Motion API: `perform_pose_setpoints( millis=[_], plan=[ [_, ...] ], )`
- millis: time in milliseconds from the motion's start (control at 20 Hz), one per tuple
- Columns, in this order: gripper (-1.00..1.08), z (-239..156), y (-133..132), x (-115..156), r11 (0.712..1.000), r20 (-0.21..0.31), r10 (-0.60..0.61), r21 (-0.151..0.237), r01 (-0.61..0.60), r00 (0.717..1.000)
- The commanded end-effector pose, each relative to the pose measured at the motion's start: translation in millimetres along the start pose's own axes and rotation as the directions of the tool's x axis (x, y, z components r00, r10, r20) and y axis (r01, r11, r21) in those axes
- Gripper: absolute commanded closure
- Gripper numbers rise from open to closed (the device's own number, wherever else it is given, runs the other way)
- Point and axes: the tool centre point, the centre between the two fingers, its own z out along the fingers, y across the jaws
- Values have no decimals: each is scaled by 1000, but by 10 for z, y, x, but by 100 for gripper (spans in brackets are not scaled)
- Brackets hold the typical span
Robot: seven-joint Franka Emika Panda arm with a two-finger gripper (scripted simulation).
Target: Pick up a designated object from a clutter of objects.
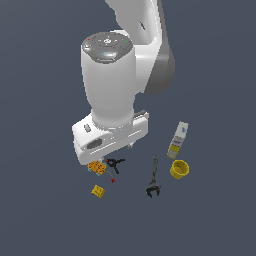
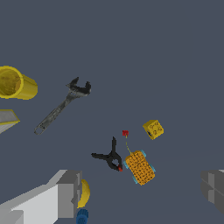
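The designated object, a small yellow studded block (image 1: 98,191) (image 2: 153,129), lies flat on the dark floor at the near edge of the clutter of objects. My gripper (image 2: 140,192) hangs well above the floor, open wide with nothing between its fingers (image 2: 65,194). In the exterior view the hand (image 1: 110,135) hovers over the orange waffle block (image 1: 96,167) (image 2: 139,167) and the black clamp (image 1: 115,164) (image 2: 109,156). The yellow block sits apart from both, just nearer than the waffle block. A yellow ball (image 2: 84,192) peeks out from behind one finger.
A dark wrench (image 1: 153,179) (image 2: 63,105), a yellow cup (image 1: 179,169) (image 2: 15,83) and a white-yellow box (image 1: 178,140) lie toward the exterior view's right. A tiny red marker (image 2: 125,133) sits between clamp and yellow block.
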Motion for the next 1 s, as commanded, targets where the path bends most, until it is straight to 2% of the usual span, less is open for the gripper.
perform_pose_setpoints(
  millis=[0, 400, 950],
  plan=[
    [-92, 162, 109, 32, 998, 4, -59, 3, 59, 998],
    [-92, 706, 436, 85, 971, 10, -237, 20, 236, 972],
    [-92, 1461, 808, 49, 894, 2, -447, 45, 446, 895]
  ],
)
